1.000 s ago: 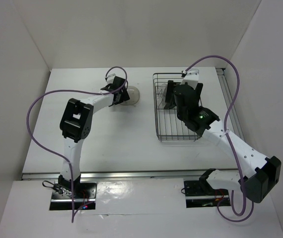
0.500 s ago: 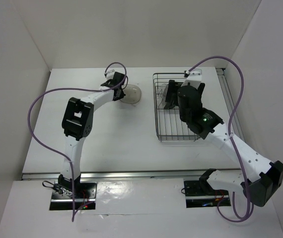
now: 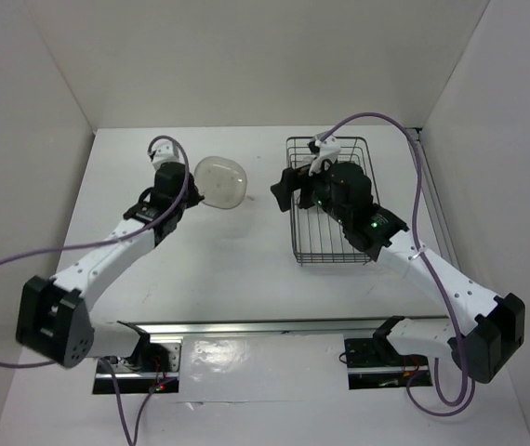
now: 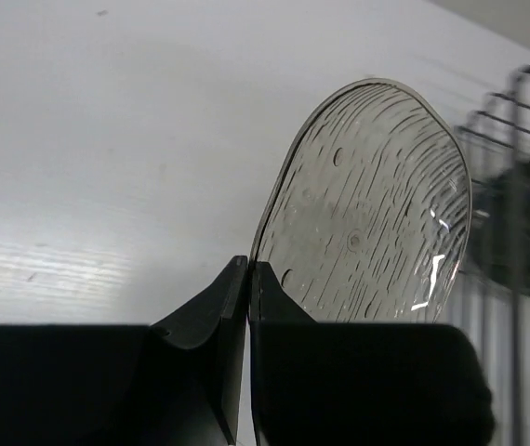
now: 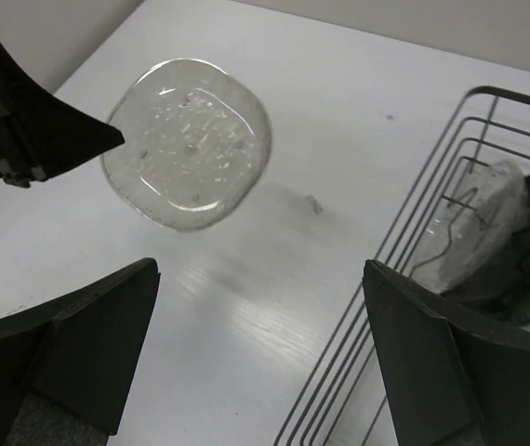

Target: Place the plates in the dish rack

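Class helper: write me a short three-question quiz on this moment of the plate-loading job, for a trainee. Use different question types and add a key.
1. Multiple choice: which arm holds the clear glass plate by its edge? A. left B. right C. neither
2. True or false: the dish rack has nothing in it.
3. Fill in: the right arm's fingers are ___ (open or shut).

Key:
1. A, the left arm's fingers are closed on the plate's rim.
2. False.
3. Open.
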